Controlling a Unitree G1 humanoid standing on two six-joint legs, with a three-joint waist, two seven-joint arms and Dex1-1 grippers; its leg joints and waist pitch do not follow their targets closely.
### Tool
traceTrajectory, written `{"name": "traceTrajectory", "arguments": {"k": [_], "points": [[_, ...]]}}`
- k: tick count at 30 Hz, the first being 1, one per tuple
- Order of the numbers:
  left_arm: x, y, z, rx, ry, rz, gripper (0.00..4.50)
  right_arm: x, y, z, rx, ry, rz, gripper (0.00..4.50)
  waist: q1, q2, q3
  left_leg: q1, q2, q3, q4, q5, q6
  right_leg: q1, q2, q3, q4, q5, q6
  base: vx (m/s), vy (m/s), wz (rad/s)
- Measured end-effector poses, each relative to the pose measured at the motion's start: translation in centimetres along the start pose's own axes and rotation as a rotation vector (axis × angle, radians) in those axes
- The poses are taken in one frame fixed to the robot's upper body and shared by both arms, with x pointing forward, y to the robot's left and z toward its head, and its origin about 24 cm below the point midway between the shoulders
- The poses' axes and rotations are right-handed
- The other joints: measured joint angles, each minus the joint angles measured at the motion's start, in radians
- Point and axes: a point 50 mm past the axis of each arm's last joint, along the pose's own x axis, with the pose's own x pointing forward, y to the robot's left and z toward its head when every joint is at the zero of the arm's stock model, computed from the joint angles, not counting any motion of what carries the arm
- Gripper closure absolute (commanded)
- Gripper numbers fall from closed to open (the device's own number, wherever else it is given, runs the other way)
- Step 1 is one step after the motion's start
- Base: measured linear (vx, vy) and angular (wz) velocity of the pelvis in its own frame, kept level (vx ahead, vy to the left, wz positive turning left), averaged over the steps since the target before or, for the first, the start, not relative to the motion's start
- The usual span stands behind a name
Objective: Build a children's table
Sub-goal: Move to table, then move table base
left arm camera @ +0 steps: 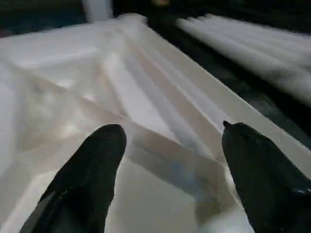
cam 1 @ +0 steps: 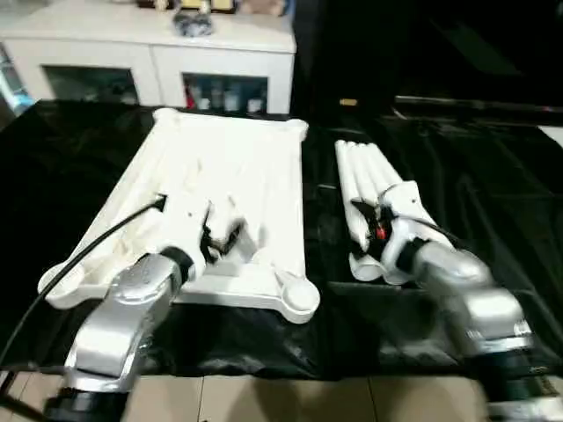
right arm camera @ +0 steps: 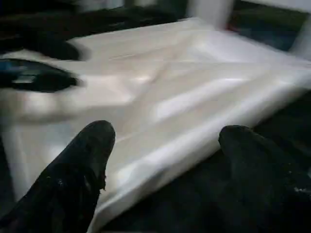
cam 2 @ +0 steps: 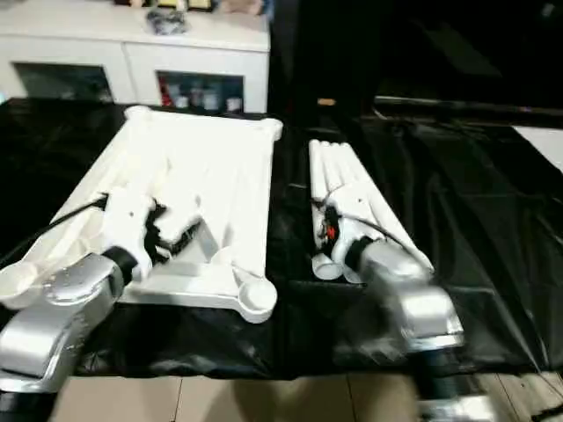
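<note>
The white tabletop (cam 1: pixel 237 167) lies upside down on the black-draped work table, ribbed underside up, with rounded sockets at its corners. Several white tube legs (cam 1: pixel 362 180) lie side by side just to its right. My left gripper (cam 1: pixel 220 239) hovers open over the tabletop's near end; in the left wrist view its fingers (left arm camera: pixel 97 165) straddle a rib of the underside (left arm camera: pixel 160 145). My right gripper (cam 1: pixel 365 221) is open above the near ends of the legs, pointing toward the tabletop's edge (right arm camera: pixel 194 141). Nothing is held in either one.
A white cabinet (cam 1: pixel 149 53) with glass doors stands behind the work table at the back left. Black cloth (cam 1: pixel 493 193) covers the table to the right of the legs. The table's front edge (cam 1: pixel 290 374) runs close below both forearms, with light floor beneath.
</note>
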Motion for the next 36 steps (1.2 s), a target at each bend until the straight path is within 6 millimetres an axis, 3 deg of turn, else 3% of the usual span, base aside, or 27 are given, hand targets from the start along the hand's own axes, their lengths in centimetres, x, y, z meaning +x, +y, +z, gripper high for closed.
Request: {"name": "traceTrajectory", "arguments": {"k": [5,8,12,24,25,30,36], "points": [[-1.2,-1.6,-1.0,0.148,0.086,-0.303,0.87,-1.5,0.6,-0.8,-0.063,0.097,0.174,0.59,0.015,-0.001,0.001,-0.002,0.002,0.007,0.000,0.000,0.004,0.000,-0.001,0.000,-0.004,-0.003,-0.003,0.000,0.000,0.00],[-1.6,-3.1,-1.8,0.218,0.140,-0.509,1.21,-1.9,0.9,-0.9,-0.106,0.141,0.270,0.55,0.023,-0.002,0.001,0.000,0.003,0.009,0.000,-0.001,0.004,0.000,-0.002,0.000,-0.003,-0.003,-0.003,0.000,0.000,0.00],[-1.5,-4.2,-2.2,0.250,0.168,-0.613,1.58,-2.0,1.1,-1.1,-0.119,0.166,0.305,0.55,0.024,-0.004,0.002,0.004,0.006,0.013,0.000,0.000,0.003,0.002,-0.002,0.001,-0.001,-0.003,-0.003,0.000,0.000,0.00],[0.3,-2.3,-2.0,0.380,0.251,-0.648,2.51,-2.4,1.6,-1.6,-0.143,0.220,0.368,0.55,0.023,-0.001,0.004,0.004,0.006,0.016,0.000,0.002,0.000,0.001,-0.002,0.003,0.000,0.000,-0.005,0.000,0.000,0.00],[0.4,-2.1,-2.0,0.394,0.252,-0.652,2.65,-2.4,1.6,-1.6,-0.145,0.220,0.369,0.28,0.023,0.000,0.004,0.004,0.006,0.016,0.000,0.002,0.000,0.001,-0.002,0.003,0.000,0.000,-0.005,0.000,0.000,0.00],[0.5,-1.0,-2.3,0.456,0.304,-0.660,3.08,-2.5,1.8,-1.5,-0.154,0.216,0.374,0.04,0.023,0.004,0.006,0.004,0.007,0.017,-0.001,0.002,0.000,0.001,-0.002,0.003,-0.001,-0.001,-0.005,0.000,0.000,0.00],[0.8,-0.5,-2.5,0.476,0.333,-0.677,3.58,-2.8,1.8,-2.1,-0.154,0.244,0.367,0.00,0.023,0.007,0.008,0.005,0.007,0.018,-0.001,0.002,0.000,0.001,-0.002,0.004,-0.001,-0.001,-0.005,0.000,0.000,0.00]]}}
